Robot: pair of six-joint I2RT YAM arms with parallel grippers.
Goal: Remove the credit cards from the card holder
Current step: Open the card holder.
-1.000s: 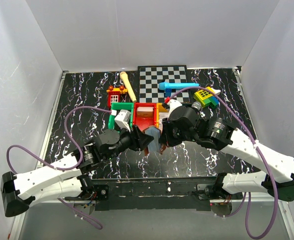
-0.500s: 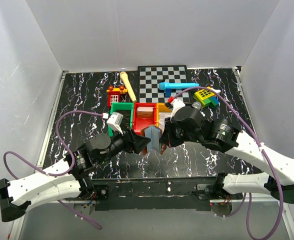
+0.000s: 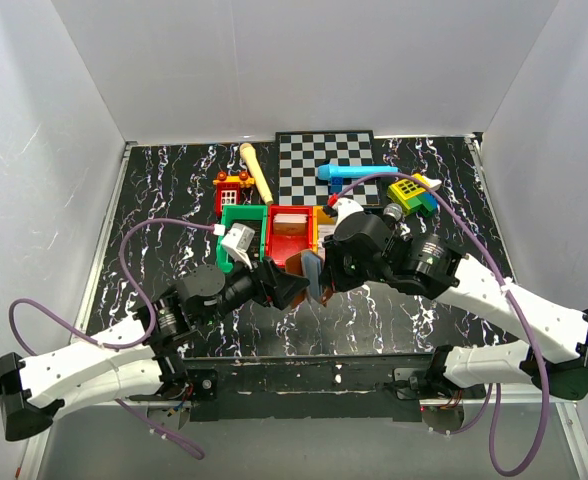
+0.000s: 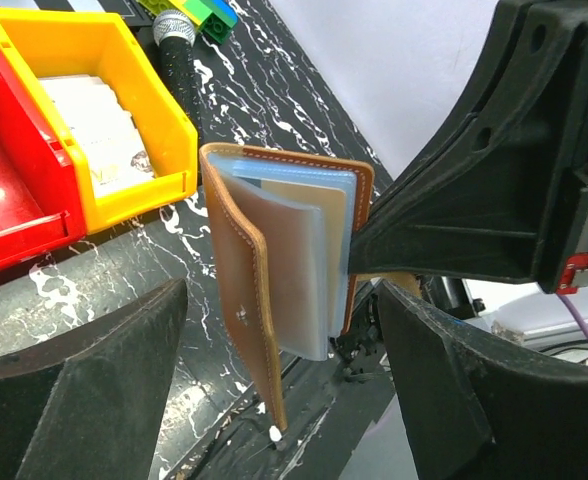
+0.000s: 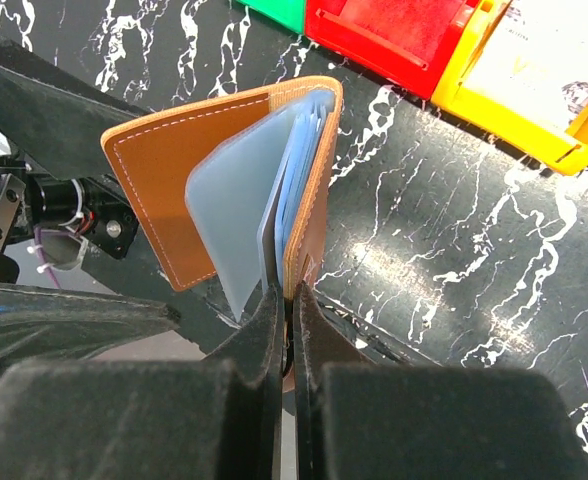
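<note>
The holder (image 3: 310, 272) is held in the air, half open, above the front middle of the table (image 3: 164, 200), between the two grippers. Its lower corner does not touch the table. Its brown covers are spread in a V and the pale blue sleeves (image 5: 236, 205) fan out between them.

The right gripper (image 5: 288, 305) has its fingers pressed together on the edge of one cover, pinching the holder. The left gripper (image 3: 292, 290) is spread wide. From its wrist camera its fingers (image 4: 84, 390) flank the holder on both sides and touch neither cover. The bulk of the right gripper fills the space just right of the holder in that view.

Close behind the holder stand three bins in a row: a green bin (image 3: 242, 222), a red bin (image 3: 292, 235) and an orange bin (image 4: 124, 90) with white sheets (image 4: 94, 135) inside. Further back lie a checkerboard (image 3: 326, 160), a blue tube (image 3: 354, 173), a wooden stick (image 3: 257, 172), a red toy house (image 3: 232, 188) and a yellow-green block house (image 3: 411, 192). Purple cables (image 3: 134, 240) loop over both arms.
</note>
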